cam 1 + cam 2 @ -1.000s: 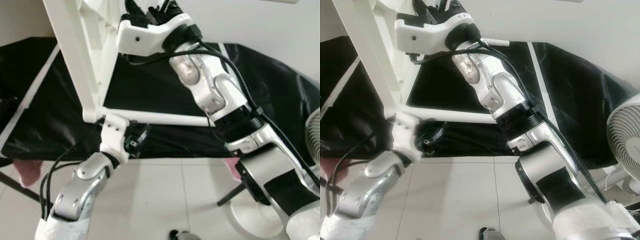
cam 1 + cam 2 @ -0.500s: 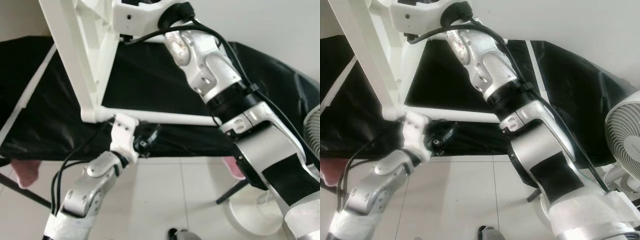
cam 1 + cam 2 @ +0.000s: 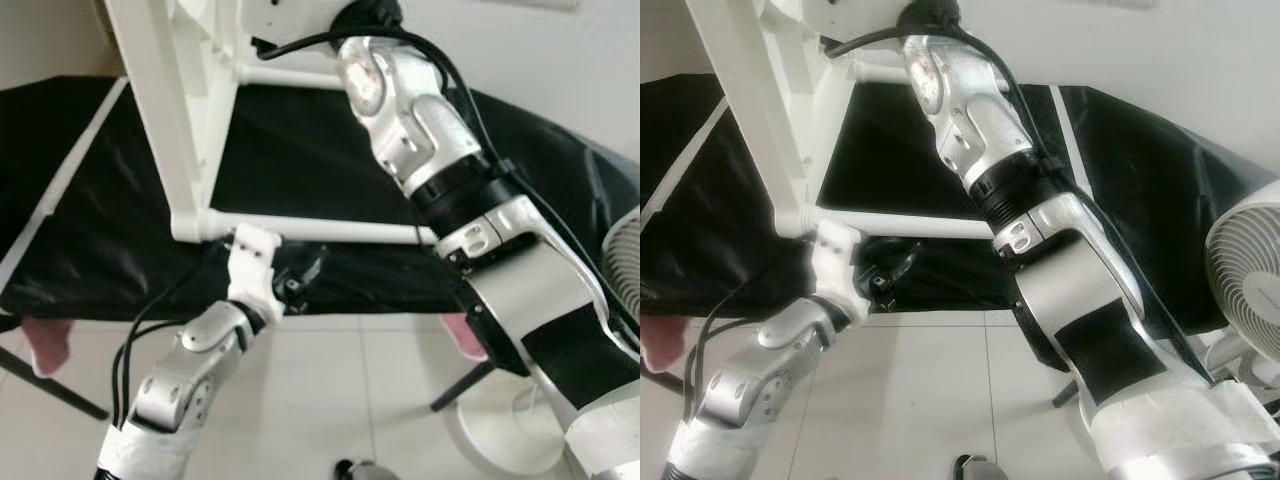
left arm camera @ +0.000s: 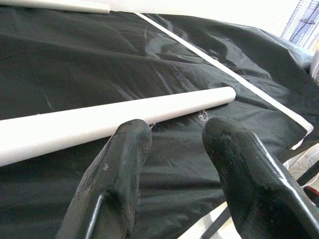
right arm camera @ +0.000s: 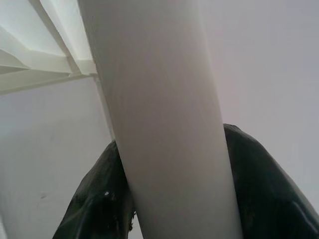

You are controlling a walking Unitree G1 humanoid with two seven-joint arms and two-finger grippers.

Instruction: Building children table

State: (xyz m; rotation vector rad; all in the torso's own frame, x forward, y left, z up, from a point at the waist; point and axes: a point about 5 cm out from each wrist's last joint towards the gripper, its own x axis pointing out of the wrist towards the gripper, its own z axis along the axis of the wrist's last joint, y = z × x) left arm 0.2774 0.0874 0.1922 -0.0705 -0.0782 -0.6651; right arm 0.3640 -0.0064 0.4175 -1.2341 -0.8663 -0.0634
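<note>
Now the black sheet (image 3: 90,220) is lying under the white tabletop (image 3: 175,110), which is standing on edge. Up high, the right gripper (image 5: 174,199) is pinching an upper leg (image 5: 159,114). The left gripper (image 4: 172,149), fingers spread, is hovering just beside the lower leg (image 4: 99,119).

White table frame (image 3: 185,120), black sheet (image 3: 330,170) — white-striped, black claw fingers (image 4: 112,184)

Right fingers (image 5: 249,189) clamped, left fingers (image 4: 114,169) apart
</note>
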